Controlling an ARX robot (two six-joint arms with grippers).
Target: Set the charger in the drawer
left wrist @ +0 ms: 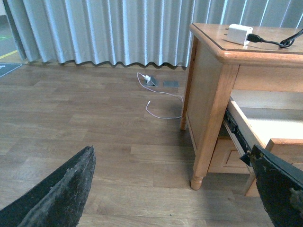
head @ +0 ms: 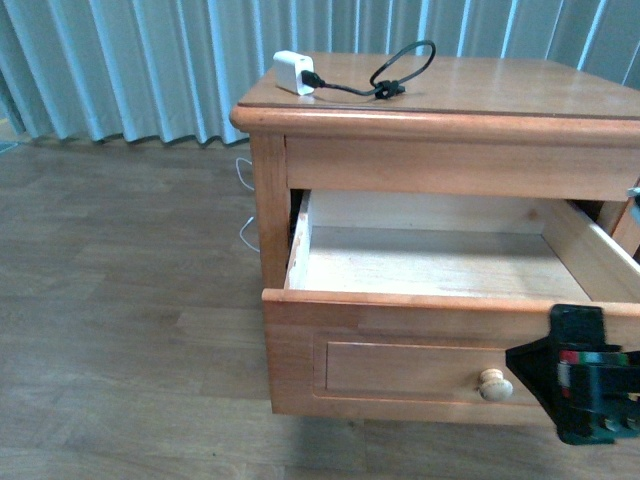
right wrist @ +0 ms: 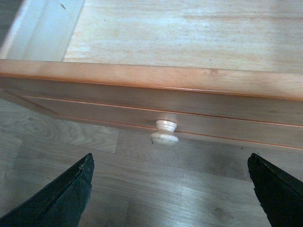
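The right gripper [right wrist: 170, 194] holds its two fingers [right wrist: 59, 198] spread wide, and they grasp nothing. Just beyond them, about in the middle of the gap, is the round pale knob [right wrist: 164, 132] of the drawer [head: 400, 300]; the fingers do not touch it. The drawer is pulled out, and its pale wood bottom lies further beyond the fingertips.

The left gripper [left wrist: 168, 189] is also released, with its fingers far apart over the wooden floor [left wrist: 94, 123]. The cabinet [left wrist: 208, 109] stands beyond one of these fingers.

The charger [head: 294, 72] lies on the top of the cabinet near its front left corner, higher and farther than the fingers of both grippers and well apart from them. Its black cable [head: 400, 70] makes a loop beside it. Farther from the left fingers, a thin white cord [left wrist: 161, 101] lies on the floor before the pale curtain [left wrist: 118, 28].
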